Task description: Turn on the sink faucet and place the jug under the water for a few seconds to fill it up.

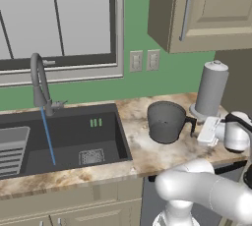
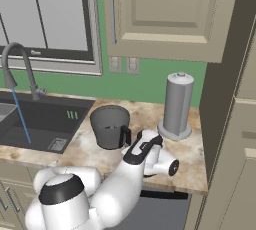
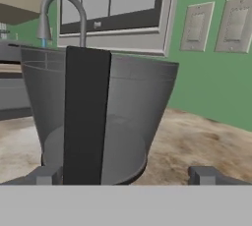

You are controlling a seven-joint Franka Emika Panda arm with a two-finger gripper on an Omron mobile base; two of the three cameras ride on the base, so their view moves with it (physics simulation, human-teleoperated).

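Dark grey and rigid-looking, the jug (image 1: 166, 121) is sitting empty on the counter (image 1: 142, 146) right of the sink (image 1: 74, 136); you're lining the gripper (image 3: 125, 175), jaws spread wide and holding nothing, on its side handle (image 3: 86, 117), likely the best grip

The jug (image 3: 128, 107) looms close at centre, its dark handle (image 3: 86, 117) a vertical band facing the camera, standing on the marbled surface (image 3: 197, 141). The fingertips (image 3: 47, 175) rise at seven and five o'clock, jaws wide, either side of the handle. The sink faucet (image 3: 61, 11) arches at eleven o'clock; wall outlets (image 3: 197, 26) at two.
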